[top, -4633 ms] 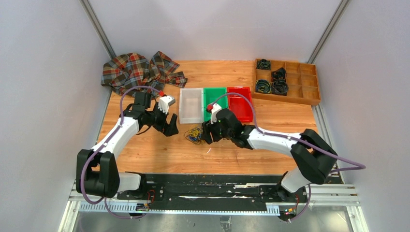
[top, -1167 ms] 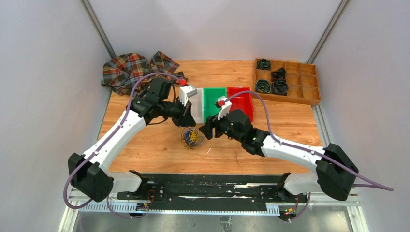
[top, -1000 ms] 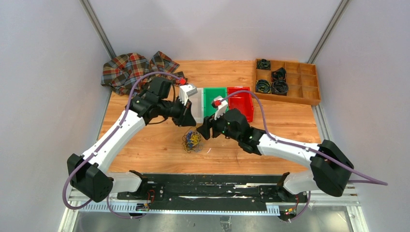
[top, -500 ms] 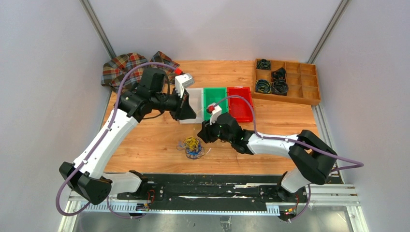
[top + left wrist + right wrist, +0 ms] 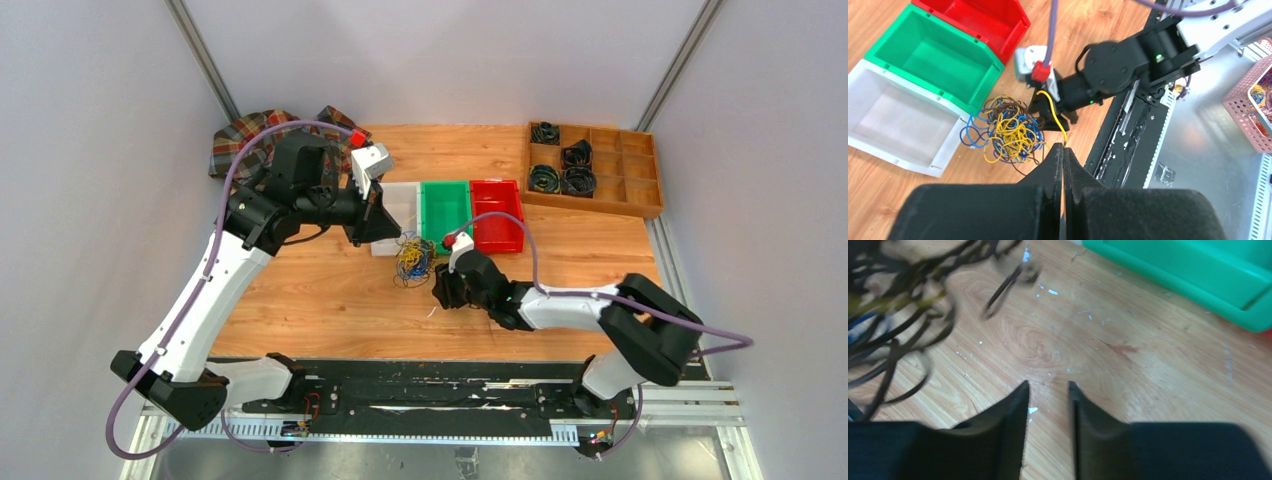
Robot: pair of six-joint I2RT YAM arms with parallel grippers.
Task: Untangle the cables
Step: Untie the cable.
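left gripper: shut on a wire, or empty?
Shut on a wire. Left wrist view: the left gripper is closed with no gap, and a yellow strand of the cables runs out from between its tips.

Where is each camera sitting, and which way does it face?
Top external: above and behind the robot, looking down on the table; left arm, right arm, left gripper and right gripper all show.
Left wrist: on the left wrist, looking down past its shut fingers at the cables; the right arm shows too.
Right wrist: low over the table, facing the green bin past its open fingers.
Shared: all three show the cables and green bin.
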